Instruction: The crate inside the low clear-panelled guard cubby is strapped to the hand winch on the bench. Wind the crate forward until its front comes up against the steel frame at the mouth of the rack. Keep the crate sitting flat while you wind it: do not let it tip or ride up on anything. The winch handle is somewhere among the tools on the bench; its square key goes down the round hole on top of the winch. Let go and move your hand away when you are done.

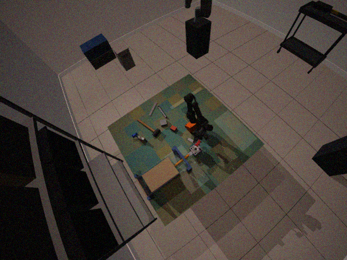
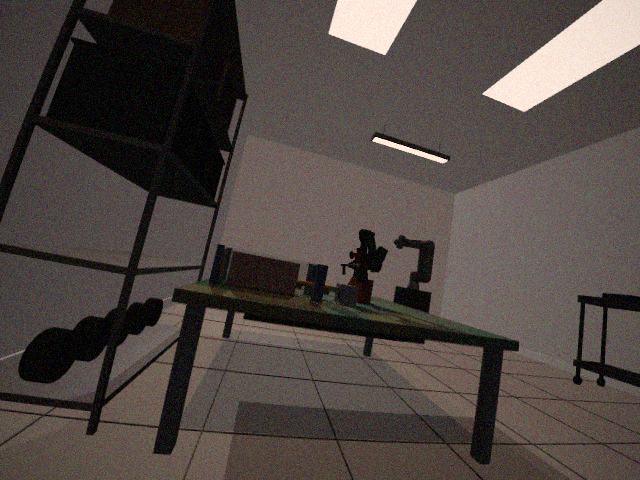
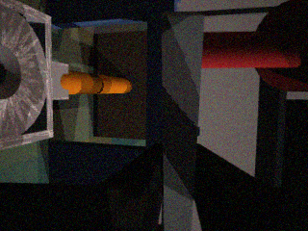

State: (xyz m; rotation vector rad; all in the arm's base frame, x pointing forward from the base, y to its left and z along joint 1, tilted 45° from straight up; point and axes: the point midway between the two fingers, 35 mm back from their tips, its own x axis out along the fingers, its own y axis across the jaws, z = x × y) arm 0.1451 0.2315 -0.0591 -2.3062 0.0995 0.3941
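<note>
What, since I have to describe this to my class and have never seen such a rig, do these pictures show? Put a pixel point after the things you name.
The machine is one black robot arm (image 1: 193, 110) (image 2: 366, 240) on a patchwork-coloured bench (image 1: 144, 159) (image 2: 336, 312).

The top picture looks down from above. The exterior one looks across from beside the bench, low down. The wrist one is a close view from the arm's gripper (image 1: 199, 138) (image 2: 348, 266) (image 3: 176, 152).

The gripper is shut on the winch handle (image 1: 198, 142) (image 2: 343, 269) (image 3: 183, 63), a grey bar with a red grip, near the hand winch (image 1: 193, 152) (image 2: 346, 294) (image 3: 34, 72). An orange strap (image 1: 182, 160) (image 2: 305, 283) (image 3: 115, 86) runs from there towards the crate (image 1: 160, 174) (image 2: 262, 273).

Also on the bench lie a mallet (image 1: 146, 126) and a small red block (image 1: 173, 128). The dim light hides finer details.
</note>
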